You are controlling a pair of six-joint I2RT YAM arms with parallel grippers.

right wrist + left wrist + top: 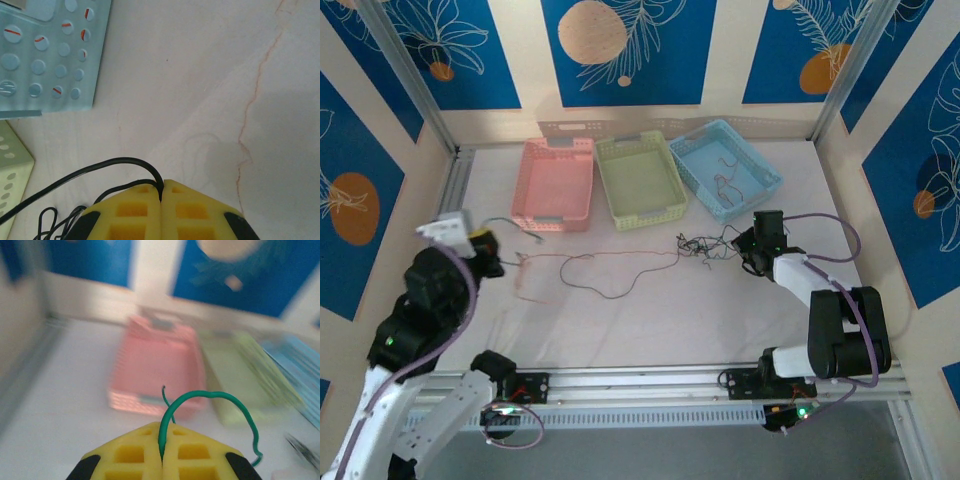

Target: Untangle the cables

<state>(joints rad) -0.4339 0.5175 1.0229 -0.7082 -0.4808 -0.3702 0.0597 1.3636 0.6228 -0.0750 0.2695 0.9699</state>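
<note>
Across the pale desk (650, 325), seen from above, the cables (703, 245) are lying as hair-thin wires. A small black knot of them is sitting toward 3 o'clock. A long reddish cable (620, 255) is trailing out of it toward 9 o'clock in a loose loop, ending near the left hand (483, 243).

That hand's yellow pads (195, 455) are pressing fully together on a green cable (220, 395). In the blurred left wrist view this wire is rising out of the seam between them, arching toward 3 o'clock and drooping down again. A short free end is sticking up at 12 o'clock.

At 3 o'clock on the desk the right hand (750, 255) is sitting just beside the knot, its pads closed tight and pinching a black cable (120, 162). In the right wrist view that wire is curving out of the seam toward 9 o'clock, and more black loops are bunching at 7 o'clock.

Three baskets are standing in a row along the 12 o'clock side: a pink basket (558, 185), a green basket (640, 180) and a blue basket (750, 153). A few thin wires are lying inside the blue one. The near corners of the green and blue baskets are sitting close to the knot, at its 12 o'clock.
</note>
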